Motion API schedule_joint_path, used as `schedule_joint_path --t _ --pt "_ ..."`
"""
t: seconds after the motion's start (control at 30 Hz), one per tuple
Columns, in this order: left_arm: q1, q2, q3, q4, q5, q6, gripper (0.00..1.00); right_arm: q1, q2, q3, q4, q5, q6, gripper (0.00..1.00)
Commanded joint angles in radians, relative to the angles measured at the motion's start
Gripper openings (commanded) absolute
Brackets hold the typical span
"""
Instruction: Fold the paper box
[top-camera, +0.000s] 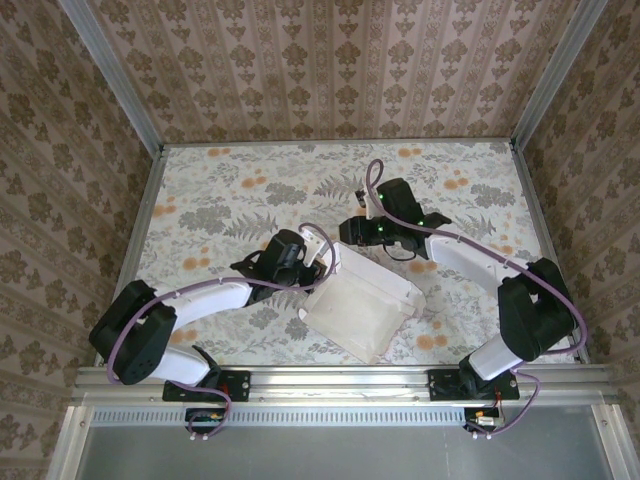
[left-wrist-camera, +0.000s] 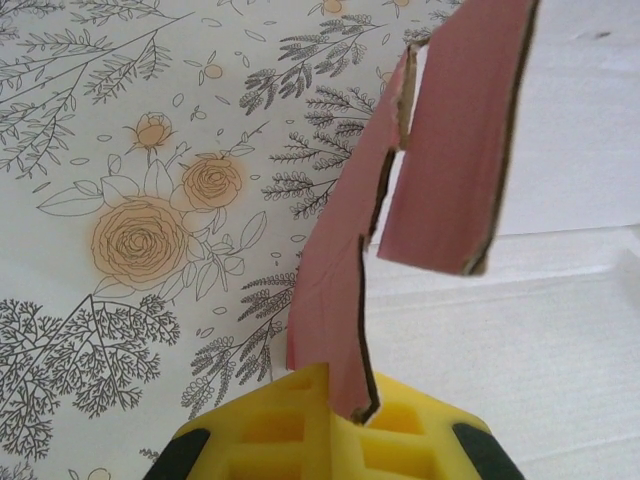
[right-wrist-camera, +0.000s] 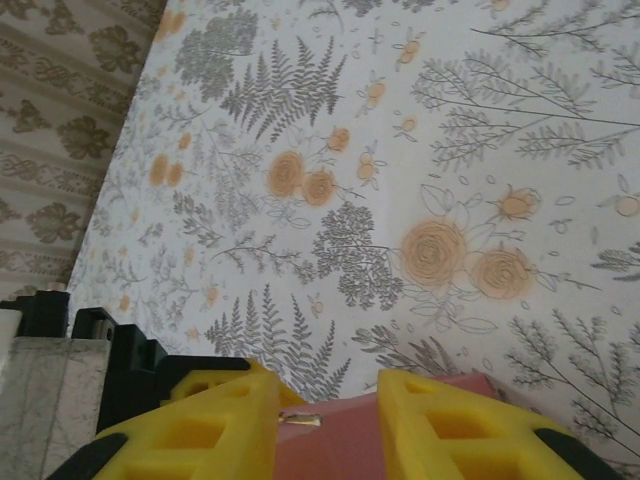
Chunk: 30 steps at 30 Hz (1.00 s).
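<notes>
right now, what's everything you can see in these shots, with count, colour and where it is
paper box: one, pale whitish face up, pink on the other face, on the table between the two grippers
table: one, pale cloth with grey leaves and orange flowers, under everything
walls: three, beige-brown patterned wallpaper, on the table's left, far and right sides
rail: one, silver, along the near edge, carrying both arm bases
cables: two, purple, one along each arm
arms: two, black and white, reaching in from the near edge
left gripper: one, yellow fingers, shut on a pink flap of the paper box
right gripper: one, yellow fingers, open, over pink cardboard at the box's far edge
</notes>
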<state>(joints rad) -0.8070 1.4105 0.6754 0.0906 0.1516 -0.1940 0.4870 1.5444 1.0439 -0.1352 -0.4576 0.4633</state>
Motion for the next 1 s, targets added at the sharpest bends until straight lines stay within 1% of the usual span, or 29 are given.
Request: schedule_joint_path --t 0.0,0.37,0.5,0.7,0.97 --pt "-0.011 0.030 0.006 -0.098 -0.012 0.016 0.02 0.002 0.020 -0.026 0.071 -0.052 0.015 0.35" --pt "-0.017 0.029 0.013 -0.109 -0.016 0.016 0.01 0.013 0.045 -0.075 0.132 -0.042 0.028 0.37" --pt "-0.017 0.034 0.020 -0.116 -0.017 0.018 0.02 0.025 0.051 -0.092 0.153 -0.028 0.029 0.40" --pt "-0.021 0.042 0.036 -0.128 -0.012 0.022 0.01 0.033 0.057 -0.130 0.218 -0.003 0.046 0.48" --pt "-0.036 0.044 0.065 -0.156 -0.006 0.034 0.02 0.042 0.086 -0.157 0.274 0.038 0.051 0.54"
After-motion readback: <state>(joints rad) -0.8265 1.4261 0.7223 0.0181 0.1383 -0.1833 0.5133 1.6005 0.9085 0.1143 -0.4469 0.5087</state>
